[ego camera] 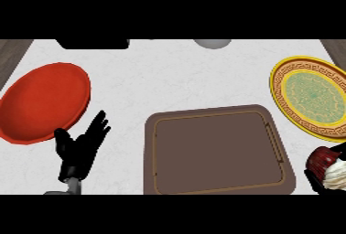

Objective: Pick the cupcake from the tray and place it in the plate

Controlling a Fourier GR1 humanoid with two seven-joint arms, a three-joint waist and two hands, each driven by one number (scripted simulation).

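1. Cupcake (pixel 330 170), with a dark red-brown wrapper and white frosting, sits at the view's lower right edge, off the tray and just below the yellow plate.
2. Black fingers of the right hand (pixel 315 177) curl round the cupcake's lower side and hold it; most of that hand is cut off by the view's edge.
3. Brown tray (pixel 218 150) lies in the lower middle of the tabletop, a rounded rectangle with a thin lighter line inside its rim, just left of the cupcake.
4. Yellow plate (pixel 313 94) lies at the right, with a dark fret pattern round its rim and a pale green patterned centre. Its lower left rim comes near the tray's upper right corner.
5. Red plate (pixel 42 101) lies at the left, plain and without markings, well apart from the tray.
6. Left hand (pixel 81 148) shows at the lower left, open, fingers straight and pointing up, next to the red plate's lower rim.
7. No writing or labels can be read on anything.
8. White marbled tabletop (pixel 175 73) carries everything; a black object (pixel 93 44) and a grey rounded object (pixel 213 43) are cut off at its far edge, and brown wood strips show at both upper corners.
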